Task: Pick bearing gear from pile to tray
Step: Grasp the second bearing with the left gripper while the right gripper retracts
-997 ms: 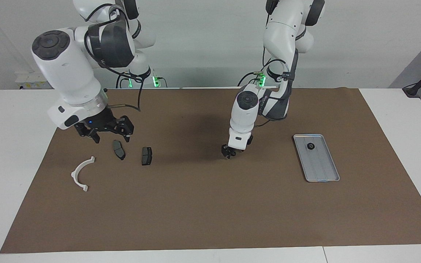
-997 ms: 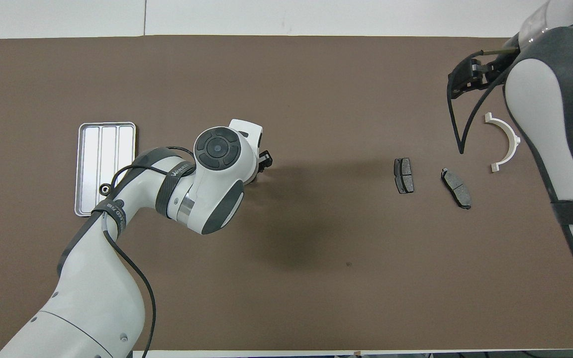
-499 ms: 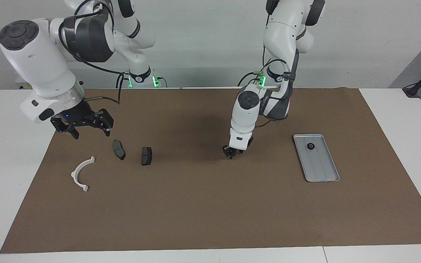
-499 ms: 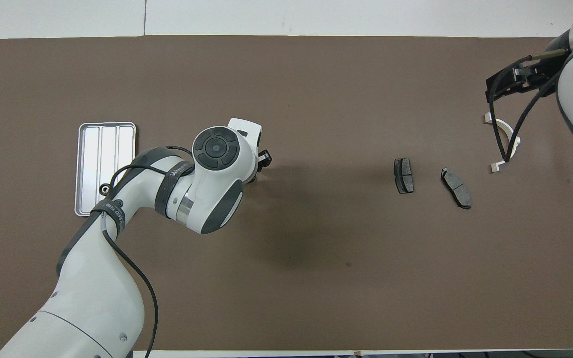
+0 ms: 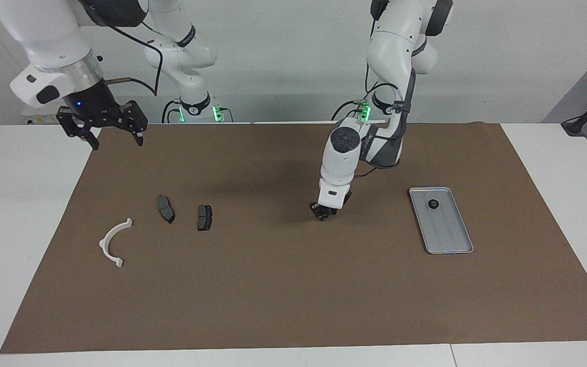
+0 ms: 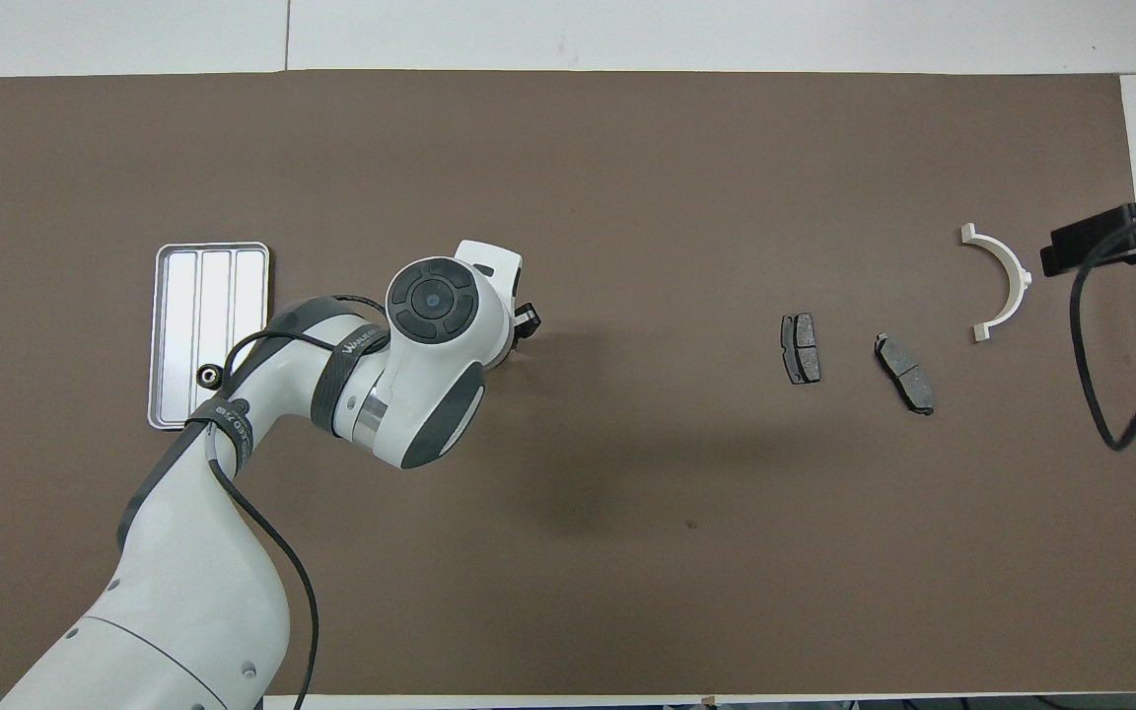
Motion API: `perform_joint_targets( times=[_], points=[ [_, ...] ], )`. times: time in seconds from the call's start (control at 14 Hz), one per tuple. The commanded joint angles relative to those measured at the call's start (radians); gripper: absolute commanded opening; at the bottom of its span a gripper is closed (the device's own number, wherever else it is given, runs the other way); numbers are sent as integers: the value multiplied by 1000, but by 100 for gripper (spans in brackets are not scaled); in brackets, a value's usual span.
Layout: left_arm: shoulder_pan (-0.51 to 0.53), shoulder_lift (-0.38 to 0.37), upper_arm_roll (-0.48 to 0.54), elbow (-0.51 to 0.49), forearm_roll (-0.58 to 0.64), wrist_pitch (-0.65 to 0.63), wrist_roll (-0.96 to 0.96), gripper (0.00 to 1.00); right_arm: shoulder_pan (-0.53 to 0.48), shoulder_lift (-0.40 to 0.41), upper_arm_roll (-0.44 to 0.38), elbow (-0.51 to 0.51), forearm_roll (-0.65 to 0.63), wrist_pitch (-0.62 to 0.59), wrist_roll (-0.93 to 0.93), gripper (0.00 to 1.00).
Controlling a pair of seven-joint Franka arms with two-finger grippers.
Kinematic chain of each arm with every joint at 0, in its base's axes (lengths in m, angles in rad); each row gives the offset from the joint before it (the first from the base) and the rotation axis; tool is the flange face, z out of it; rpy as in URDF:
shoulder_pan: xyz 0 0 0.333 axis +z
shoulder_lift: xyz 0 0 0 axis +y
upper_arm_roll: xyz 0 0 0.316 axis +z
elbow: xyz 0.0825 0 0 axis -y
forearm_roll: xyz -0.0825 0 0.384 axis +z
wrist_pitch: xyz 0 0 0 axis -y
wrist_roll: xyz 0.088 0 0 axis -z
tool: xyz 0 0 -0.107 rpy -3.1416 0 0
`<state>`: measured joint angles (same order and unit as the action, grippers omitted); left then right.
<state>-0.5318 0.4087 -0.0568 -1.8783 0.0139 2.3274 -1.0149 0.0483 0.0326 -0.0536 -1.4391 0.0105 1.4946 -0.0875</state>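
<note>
Left gripper (image 5: 322,212) low over the mat (image 5: 293,285), grip unreadable; right gripper (image 5: 111,133) spread wide, raised at ten o'clock; arm lettering illegible.

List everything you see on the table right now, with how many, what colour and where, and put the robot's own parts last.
Mat: one, brown, covering most of the white table.
Tray: one, silver-grey, on the mat toward the left arm's end.
Ring: one, small, black, in the tray at its end nearer the robots.
Brake pads: two, dark grey, side by side on the mat toward the right arm's end.
Bracket: one, white, curved half-ring, beside the pads, closer still to the right arm's end and a little farther from the robots.
Left gripper: low over the bare middle of the mat.
Right gripper: open, empty, raised over the mat's edge at the right arm's end.
</note>
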Motion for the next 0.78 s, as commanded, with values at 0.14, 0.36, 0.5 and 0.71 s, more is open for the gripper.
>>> perform_joint_targets(
  times=[0.14,0.36,0.5,0.71],
  points=[
    [-16,-14,6,-27,18,27,-34,43,-25,-131,12,-185,-9,30,-23,100],
    [-17,-16,8,-27,18,17,-45,7,-28,-183,17,-294,-7,111,-23,100],
    [-16,-18,9,-16,18,-22,-59,0,-27,-186,21,-299,-7,113,-15,100],
    [67,-77,25,-10,26,-114,63,0,-44,-166,24,-249,-1,104,-29,100]
  ],
)
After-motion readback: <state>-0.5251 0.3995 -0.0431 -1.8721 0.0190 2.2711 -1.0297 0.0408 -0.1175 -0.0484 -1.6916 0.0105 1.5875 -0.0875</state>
